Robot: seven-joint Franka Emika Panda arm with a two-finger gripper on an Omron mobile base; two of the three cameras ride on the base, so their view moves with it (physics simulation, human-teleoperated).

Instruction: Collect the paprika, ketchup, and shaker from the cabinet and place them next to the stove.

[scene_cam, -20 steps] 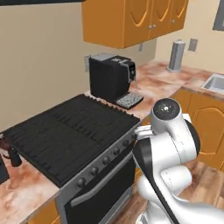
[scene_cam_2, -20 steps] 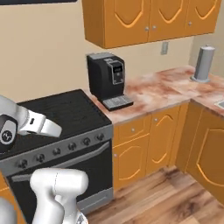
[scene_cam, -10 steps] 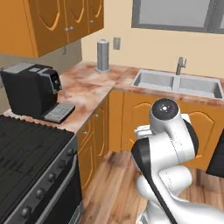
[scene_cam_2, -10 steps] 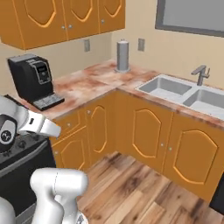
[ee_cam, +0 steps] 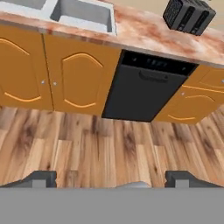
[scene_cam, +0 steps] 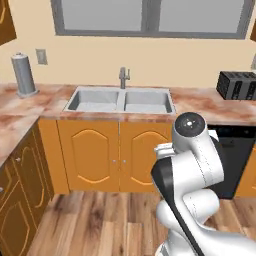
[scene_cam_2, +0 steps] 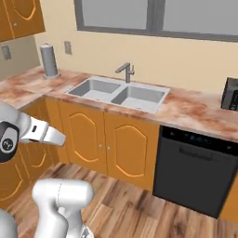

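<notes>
Facing double sink [scene_cam: 121, 100], hand [ee_cam: 111, 177] spread wide

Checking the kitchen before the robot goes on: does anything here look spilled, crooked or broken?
Nothing stands out. The sink is dry, the paper towel roll stands upright, the toaster sits squarely on the counter, and the dishwasher and cupboard doors are shut. The gripper is open with nothing in it.

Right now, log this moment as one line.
gripper: open, holding nothing | facing: sink, dishwasher, toaster | floor below
</notes>
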